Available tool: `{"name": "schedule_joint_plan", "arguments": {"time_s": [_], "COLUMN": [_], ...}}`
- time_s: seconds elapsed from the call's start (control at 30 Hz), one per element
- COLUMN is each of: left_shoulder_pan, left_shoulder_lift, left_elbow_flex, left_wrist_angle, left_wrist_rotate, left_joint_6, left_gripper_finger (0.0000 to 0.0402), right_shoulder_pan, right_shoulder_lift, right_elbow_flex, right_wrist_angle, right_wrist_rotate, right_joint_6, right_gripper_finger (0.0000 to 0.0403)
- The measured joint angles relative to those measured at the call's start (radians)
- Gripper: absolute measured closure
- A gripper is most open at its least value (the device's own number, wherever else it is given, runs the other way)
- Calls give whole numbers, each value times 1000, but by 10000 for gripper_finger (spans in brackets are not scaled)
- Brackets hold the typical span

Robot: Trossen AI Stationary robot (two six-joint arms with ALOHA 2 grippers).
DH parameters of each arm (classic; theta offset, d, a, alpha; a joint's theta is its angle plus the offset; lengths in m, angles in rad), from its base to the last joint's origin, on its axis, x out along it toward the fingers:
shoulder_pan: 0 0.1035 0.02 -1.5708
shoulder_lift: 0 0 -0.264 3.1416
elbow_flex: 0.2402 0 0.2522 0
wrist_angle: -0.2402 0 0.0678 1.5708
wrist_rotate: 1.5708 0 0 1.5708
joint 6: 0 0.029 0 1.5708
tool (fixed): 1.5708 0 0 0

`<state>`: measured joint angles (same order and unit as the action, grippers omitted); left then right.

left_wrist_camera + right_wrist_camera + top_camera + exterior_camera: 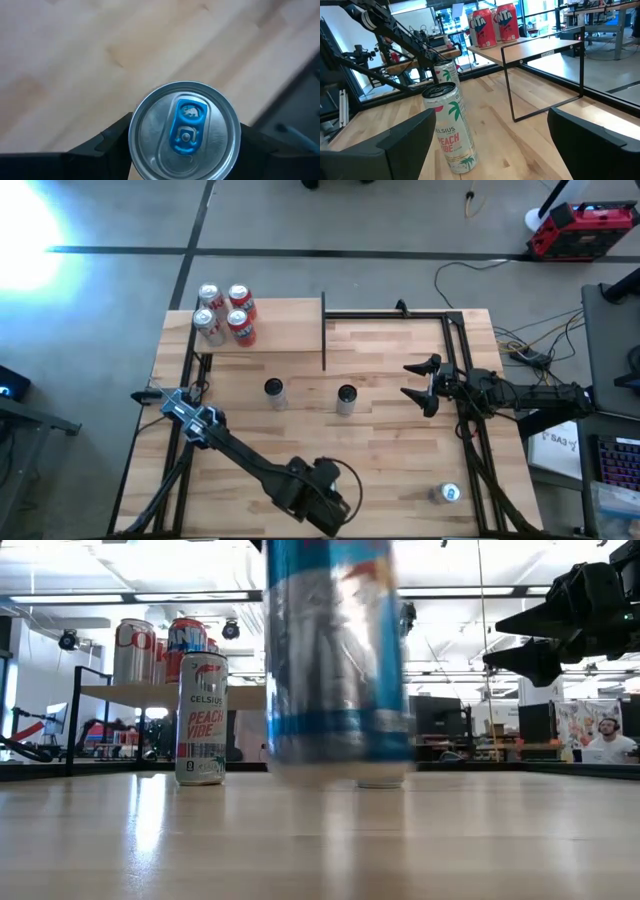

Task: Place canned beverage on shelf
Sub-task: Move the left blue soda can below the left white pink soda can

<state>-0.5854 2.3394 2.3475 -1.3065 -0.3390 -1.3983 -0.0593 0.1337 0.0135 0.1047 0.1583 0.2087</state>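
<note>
Red toolbox (583, 229) on floor; person (605, 740) seated in background.

The high camera looks straight down on the whole counter (400, 450). The low one sits at counter level, a can (338, 660) nearly against its lens. Both wrist cameras look past their tools; the right shares the shelf (540, 47), probably, with the high view.

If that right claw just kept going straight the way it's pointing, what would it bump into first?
Most likely the nearer Celsius can, standing between the right gripper's open fingers in the right wrist view. The second Celsius can stands behind it; exact depth is unclear.
</note>
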Motion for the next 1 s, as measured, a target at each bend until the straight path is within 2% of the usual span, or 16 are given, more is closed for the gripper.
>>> {"name": "schedule_joint_plan", "arguments": {"time_s": [0.1,0.23,0.57,1.0], "left_shoulder_pan": [9,40,146,279], "left_shoulder_lift": [-8,-15,-16,-17], "left_elbow_flex": [4,7,2,-7], "left_wrist_angle": [-66,-148,-201,-263], "left_wrist_rotate": [-46,-41,18,35], "left_joint_6": [-7,-38,-53,-87], "left_gripper_finger": [172,172,172,172], "right_shoulder_pan": [0,0,0,0], "right_shoulder_lift": [0,0,0,0], "right_elbow_flex": [0,0,0,0], "right_wrist_angle": [0,-2,-2,-2], "right_wrist_rotate": [0,0,0,0], "right_joint_6": [0,0,0,0], "right_gripper_finger": [35,35,35,35]}}
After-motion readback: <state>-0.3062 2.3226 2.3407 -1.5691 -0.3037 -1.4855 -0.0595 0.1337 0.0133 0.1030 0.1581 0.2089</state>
